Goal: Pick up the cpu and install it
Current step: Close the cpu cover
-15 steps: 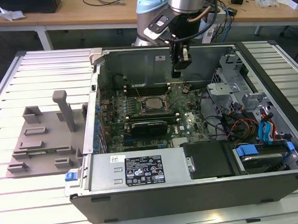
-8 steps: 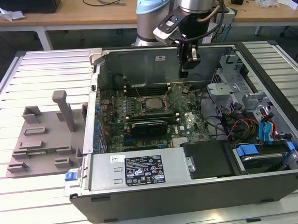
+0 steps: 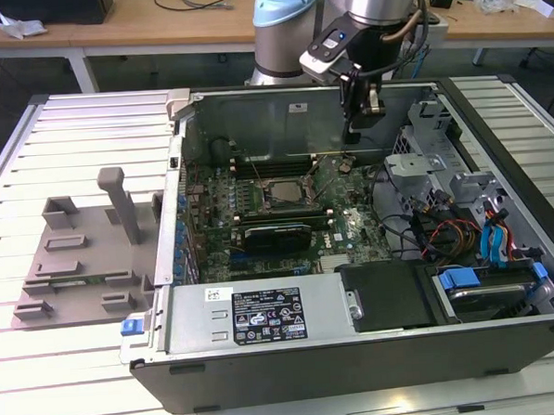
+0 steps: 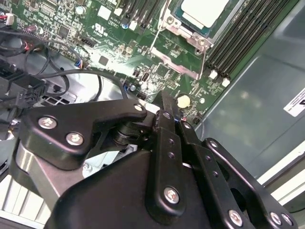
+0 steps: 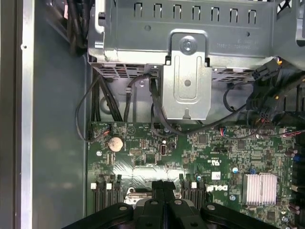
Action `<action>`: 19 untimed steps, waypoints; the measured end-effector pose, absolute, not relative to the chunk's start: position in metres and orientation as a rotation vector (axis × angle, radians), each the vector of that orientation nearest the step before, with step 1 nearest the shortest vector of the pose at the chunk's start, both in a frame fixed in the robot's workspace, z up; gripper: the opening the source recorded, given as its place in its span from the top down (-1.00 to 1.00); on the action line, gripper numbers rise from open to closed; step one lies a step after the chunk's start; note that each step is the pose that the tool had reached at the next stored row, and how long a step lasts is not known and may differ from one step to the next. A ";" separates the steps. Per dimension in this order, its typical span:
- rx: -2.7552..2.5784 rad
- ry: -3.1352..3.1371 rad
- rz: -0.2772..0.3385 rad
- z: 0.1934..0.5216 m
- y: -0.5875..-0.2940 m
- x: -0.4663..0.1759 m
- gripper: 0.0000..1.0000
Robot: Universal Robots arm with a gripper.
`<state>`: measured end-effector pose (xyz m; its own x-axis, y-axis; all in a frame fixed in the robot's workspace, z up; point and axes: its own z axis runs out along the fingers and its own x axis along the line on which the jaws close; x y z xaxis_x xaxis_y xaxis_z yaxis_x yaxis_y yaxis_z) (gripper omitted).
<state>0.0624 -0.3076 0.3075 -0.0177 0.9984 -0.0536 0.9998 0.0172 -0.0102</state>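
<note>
The cpu [image 3: 278, 193] is a pale silver square lying flat in the socket frame on the green motherboard [image 3: 348, 224] inside the open computer case. In the second wrist view the cpu [image 4: 205, 10] sits in its metal frame, beyond the fingertips. My gripper [image 3: 355, 134] hangs above the board near the case's back wall, to the exterior view's right of the cpu and apart from it. In both wrist views the black fingers [image 5: 159, 187] are pressed together with nothing between them, over the board near a coin battery [image 4: 183, 100].
A long black heatsink block [image 3: 278, 235] lies just in front of the socket. A grey tray [image 3: 84, 255] with upright posts rests on the slatted table at the exterior view's left. Drive cage [image 5: 187, 81], cables [image 3: 446, 236] and power supply [image 3: 264, 315] crowd the case.
</note>
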 end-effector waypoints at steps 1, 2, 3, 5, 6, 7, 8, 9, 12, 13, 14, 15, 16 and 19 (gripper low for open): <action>2.180 2.218 -0.070 0.307 -0.308 0.063 0.79; 2.180 2.218 -0.070 0.307 -0.308 0.065 0.79; 2.180 2.218 -0.070 0.307 -0.308 0.066 0.79; 2.180 2.218 -0.070 0.307 -0.308 0.069 0.79; 2.180 2.218 -0.070 0.307 -0.308 0.069 0.79; 2.180 2.218 -0.070 0.307 -0.308 0.070 0.79; 2.180 2.218 -0.070 0.306 -0.308 0.071 0.79; 2.180 2.218 -0.070 0.306 -0.308 0.073 0.79; 2.180 2.218 -0.070 0.304 -0.308 0.081 0.79; 2.180 2.218 -0.070 0.304 -0.308 0.082 0.79; 2.179 2.218 -0.070 0.303 -0.308 0.083 0.79; 2.180 2.218 -0.070 0.302 -0.307 0.086 0.79; 2.180 2.218 -0.070 0.300 -0.308 0.088 0.79; 2.180 2.218 -0.070 0.292 -0.308 0.086 0.79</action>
